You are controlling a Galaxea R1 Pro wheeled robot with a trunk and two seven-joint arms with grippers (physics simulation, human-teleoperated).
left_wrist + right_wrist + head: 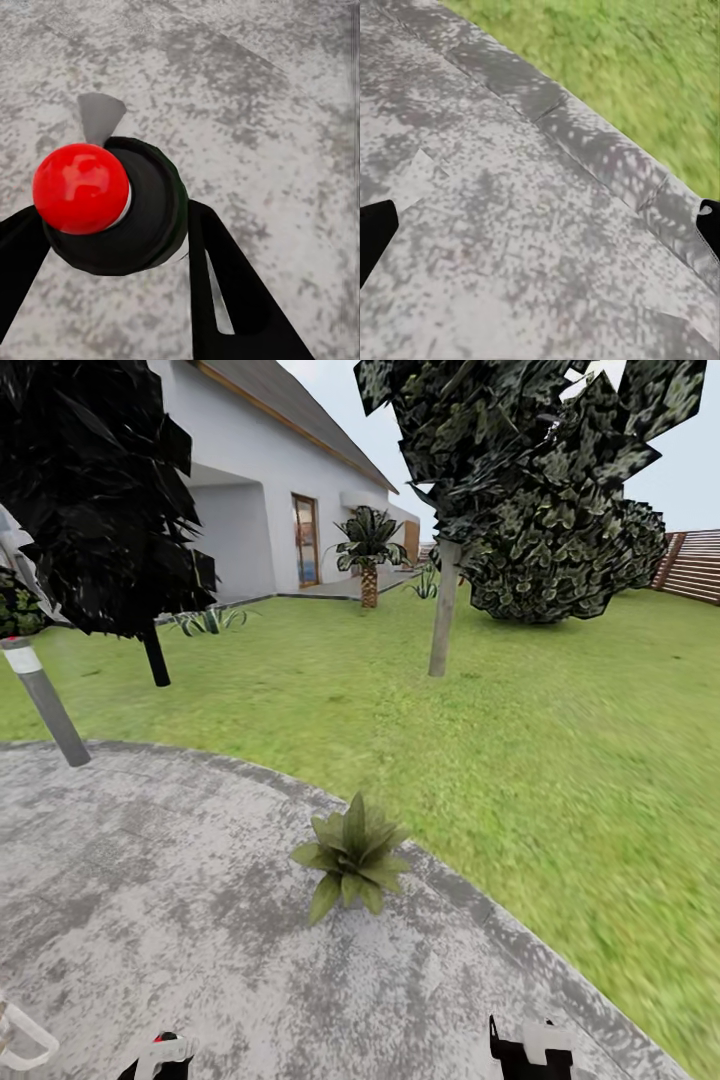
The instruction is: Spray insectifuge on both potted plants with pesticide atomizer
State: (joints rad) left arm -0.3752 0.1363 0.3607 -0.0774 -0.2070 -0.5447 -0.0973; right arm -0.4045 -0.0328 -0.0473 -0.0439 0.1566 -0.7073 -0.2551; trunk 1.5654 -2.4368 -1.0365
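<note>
while the left gripper (112,247) clamped its black fingers (225,285) against the pesticide atomizer (112,206), red top toward the wrist camera, above the grey paved patio (150,880), one potted plant (352,852) sat ahead near the patio's curved edge beside the lawn (520,740), and the right gripper (540,225) hung open over paving.

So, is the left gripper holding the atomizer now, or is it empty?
Holding it: in the left wrist view the pesticide atomizer, red top showing, sits clamped between the left gripper's two black fingers.
</note>
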